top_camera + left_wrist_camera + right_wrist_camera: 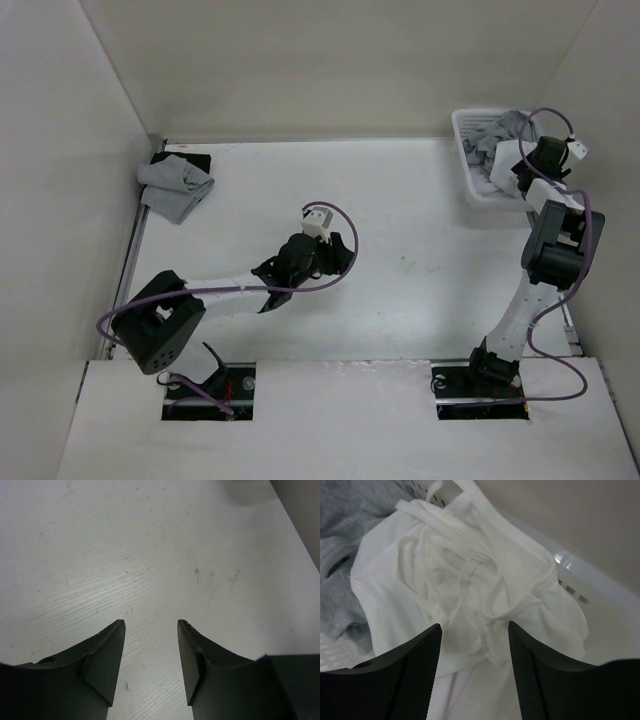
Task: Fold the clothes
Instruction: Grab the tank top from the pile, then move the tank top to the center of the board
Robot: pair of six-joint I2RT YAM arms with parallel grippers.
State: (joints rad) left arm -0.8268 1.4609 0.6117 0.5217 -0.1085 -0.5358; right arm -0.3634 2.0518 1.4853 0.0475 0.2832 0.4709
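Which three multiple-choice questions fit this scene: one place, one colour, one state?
1. Where does the thin white garment with cord loops lie? A) in the white plastic lattice basket B) on the floor C) hung on the wall
2. What colour is the folded cloth at the white table's far left corner? A) red B) grey C) blue
3. How does the left gripper stand? A) shut on cloth B) shut, empty C) open, empty
Answers: 1 A, it rests against the basket wall; 2 B, seen from above; 3 C, fingers apart, nothing between.
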